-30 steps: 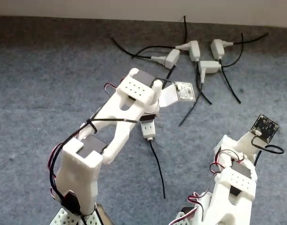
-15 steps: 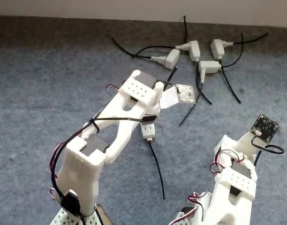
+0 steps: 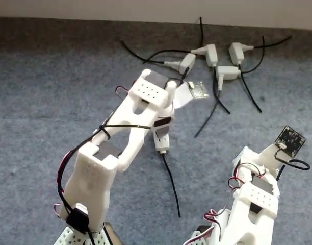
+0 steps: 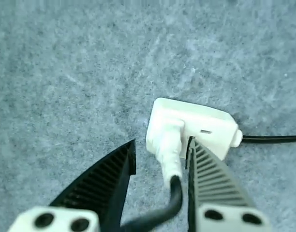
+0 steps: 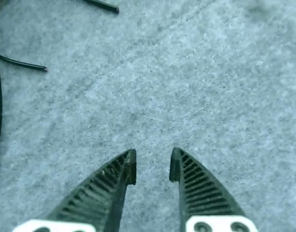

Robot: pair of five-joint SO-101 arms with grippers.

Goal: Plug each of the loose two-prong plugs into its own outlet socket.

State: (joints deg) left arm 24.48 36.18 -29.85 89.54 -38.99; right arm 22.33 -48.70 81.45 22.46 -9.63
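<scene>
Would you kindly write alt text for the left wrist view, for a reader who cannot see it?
A white two-prong plug with a black cable rests against a white rectangular socket block on grey carpet. The left gripper straddles the plug, its black ribbed fingers apart.

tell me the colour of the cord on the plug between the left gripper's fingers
Black cord, on a white plug; the left wrist view shows it best.

No text, label, number or sign can be read in any view. The white socket block lying on the grey carpet carries one small grey mark on its side, too small to make out as a letter or symbol.
</scene>
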